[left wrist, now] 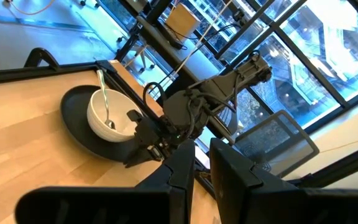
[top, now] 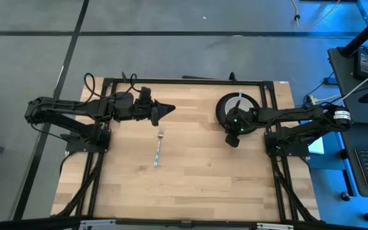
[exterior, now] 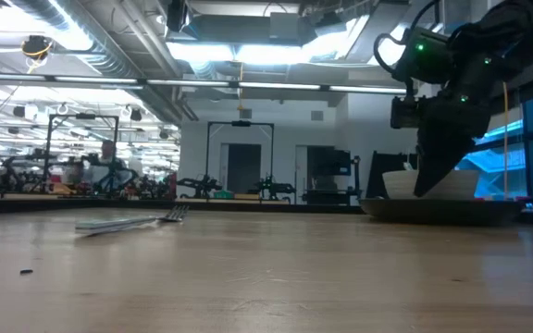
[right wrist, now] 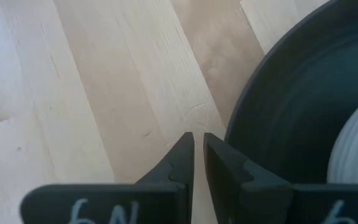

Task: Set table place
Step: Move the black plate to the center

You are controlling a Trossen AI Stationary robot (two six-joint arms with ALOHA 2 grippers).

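Observation:
The black plate (top: 221,110) lies at the table's far right, with the white bowl (top: 238,105) on it and the spoon (top: 240,97) standing in the bowl. The silver fork (top: 159,148) lies flat near the table's middle, left of the plate, tines toward the far edge. My right gripper (top: 233,140) is shut and points down just off the plate's near rim (right wrist: 272,81), touching nothing I can see. My left gripper (top: 171,110) is shut and hovers level beyond the fork, pointing at the plate (left wrist: 73,112).
Bare pale wood (top: 190,185) stretches across the near half of the table. Black frame rails (top: 184,81) edge the tabletop. In the low view the fork (exterior: 132,222) lies left and the plate (exterior: 452,211) right, under the right gripper (exterior: 424,190).

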